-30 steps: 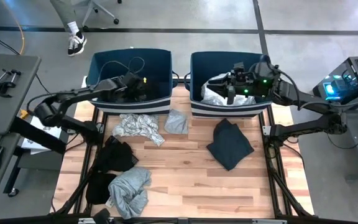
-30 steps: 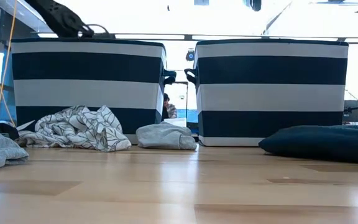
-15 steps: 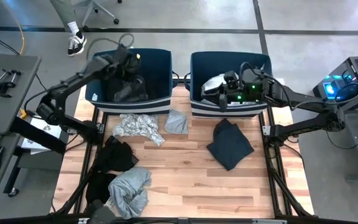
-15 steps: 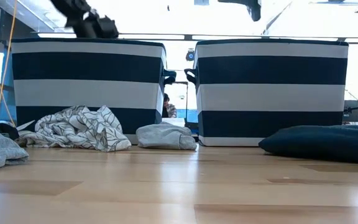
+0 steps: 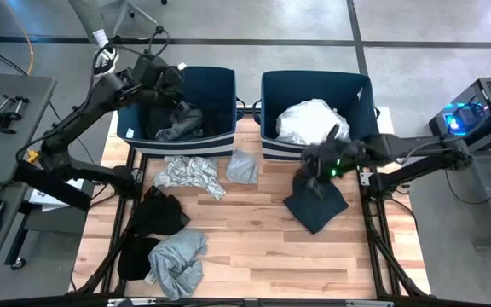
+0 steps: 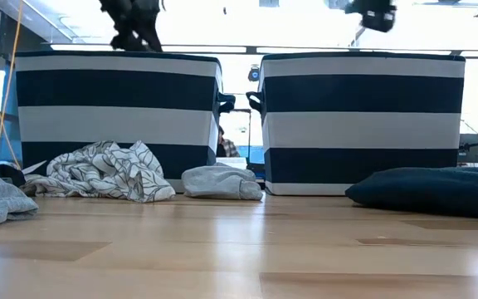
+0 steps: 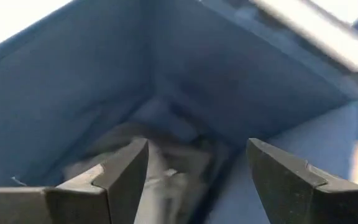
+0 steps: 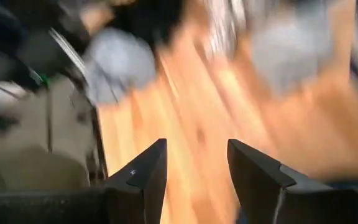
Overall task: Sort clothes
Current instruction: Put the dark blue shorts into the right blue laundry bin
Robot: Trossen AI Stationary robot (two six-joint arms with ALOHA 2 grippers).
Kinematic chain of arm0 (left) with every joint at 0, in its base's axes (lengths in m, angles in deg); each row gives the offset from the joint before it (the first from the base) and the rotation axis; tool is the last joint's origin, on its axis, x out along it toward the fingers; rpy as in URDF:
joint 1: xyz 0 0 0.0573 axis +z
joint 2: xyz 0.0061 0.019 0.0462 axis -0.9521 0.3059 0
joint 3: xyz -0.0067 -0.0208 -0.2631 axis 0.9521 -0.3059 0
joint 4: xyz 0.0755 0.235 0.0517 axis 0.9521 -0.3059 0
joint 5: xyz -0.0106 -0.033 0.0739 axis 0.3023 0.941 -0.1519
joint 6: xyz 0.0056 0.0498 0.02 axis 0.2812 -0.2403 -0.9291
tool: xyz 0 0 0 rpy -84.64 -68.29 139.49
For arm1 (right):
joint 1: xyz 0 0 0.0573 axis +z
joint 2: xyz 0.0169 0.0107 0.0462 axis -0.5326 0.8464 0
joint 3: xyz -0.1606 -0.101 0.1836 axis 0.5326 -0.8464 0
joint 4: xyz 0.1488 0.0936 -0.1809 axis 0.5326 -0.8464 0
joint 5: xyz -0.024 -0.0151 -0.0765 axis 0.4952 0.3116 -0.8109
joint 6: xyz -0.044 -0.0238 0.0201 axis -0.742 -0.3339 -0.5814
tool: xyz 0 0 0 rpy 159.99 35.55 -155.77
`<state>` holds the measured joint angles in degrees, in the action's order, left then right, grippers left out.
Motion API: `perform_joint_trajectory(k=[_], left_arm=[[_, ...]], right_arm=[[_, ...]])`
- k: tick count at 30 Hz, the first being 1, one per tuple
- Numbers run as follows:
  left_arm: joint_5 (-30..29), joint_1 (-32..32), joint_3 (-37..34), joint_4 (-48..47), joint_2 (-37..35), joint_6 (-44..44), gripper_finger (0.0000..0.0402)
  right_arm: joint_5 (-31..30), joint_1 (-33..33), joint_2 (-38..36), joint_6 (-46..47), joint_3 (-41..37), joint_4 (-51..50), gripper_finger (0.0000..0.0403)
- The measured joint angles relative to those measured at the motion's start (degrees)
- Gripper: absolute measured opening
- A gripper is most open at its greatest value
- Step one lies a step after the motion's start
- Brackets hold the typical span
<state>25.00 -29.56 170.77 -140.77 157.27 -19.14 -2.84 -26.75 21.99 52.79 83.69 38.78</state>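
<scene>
My left gripper [image 5: 176, 83] hangs open above the left navy bin [image 5: 220, 81], its fingers [image 7: 126, 171] looking down at a dark-grey garment [image 5: 181, 124] on the bin's floor. My right gripper [image 5: 312, 170] is open just in front of the right bin [image 5: 271, 85], over the far edge of a folded navy garment [image 5: 315, 200] lying flat on the table. A white garment [image 5: 309, 119] fills the right bin. In the low view both grippers show only at the top edge, left [image 6: 138, 25] and right [image 6: 373, 15].
More clothes lie on the wooden table: a grey-white patterned one [image 5: 190, 173] and a small grey one [image 5: 243, 166] in front of the left bin, a black one [image 5: 156, 213], and a grey one [image 5: 177, 260] at the near left. Bare wood [image 5: 262, 247] spans the near middle.
My left gripper has risen out of the left bin and tipped downward, leaving the dark-grey garment on the bin's floor. My right gripper has swung from above the right bin toward the table's near edge and down, over the navy garment; the white garment stays in the bin.
</scene>
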Motion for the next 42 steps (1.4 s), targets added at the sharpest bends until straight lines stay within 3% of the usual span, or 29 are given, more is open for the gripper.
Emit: perform_joint_trajectory(k=[5, 9, 17, 23, 26, 30, 34, 39, 42], left_arm=[[0.20, -6.88, -2.12, 5.55, -3.50, 3.07, 0.0255], [0.16, -11.37, -2.50, 8.73, -4.20, 3.06, 0.0255], [-0.03, -16.77, -2.62, 9.89, -3.61, 1.25, 0.0255], [-0.17, -19.21, -2.62, 9.91, -3.65, 2.34, 0.0255], [-0.23, -20.07, -2.62, 9.93, -3.65, 3.08, 0.0255], [-0.97, -21.36, -2.62, 9.95, -3.65, 3.23, 0.0255], [-1.18, -22.72, -2.62, 9.99, -3.65, 3.24, 0.0255], [-1.20, -24.99, -2.62, 13.05, -3.65, 3.16, 0.0255], [0.16, -26.54, -2.64, 17.37, -3.63, 1.23, 0.0255]], right_arm=[[-3.34, 8.58, 2.87, 11.05, -3.81, -10.56, 0.0158], [-2.37, 9.49, 4.51, 21.60, -10.85, -11.89, 0.0188], [-2.17, 7.65, 6.27, 33.77, -27.04, 0.93, 0.0320], [-2.05, 6.96, 11.40, 36.86, -35.96, 16.46, 0.0333], [-2.40, 7.21, 15.02, 35.95, -36.11, 21.50, 0.0313], [-5.51, 8.34, 17.99, 34.18, -34.71, 20.05, 0.0253], [-7.20, 8.59, 17.92, 33.34, -34.01, 21.48, 0.0159], [-5.03, 8.05, 14.34, 27.40, -29.02, 19.99, 0.0028], [-4.45, 7.28, 10.99, 22.61, -22.36, 21.01, 0.0024]])
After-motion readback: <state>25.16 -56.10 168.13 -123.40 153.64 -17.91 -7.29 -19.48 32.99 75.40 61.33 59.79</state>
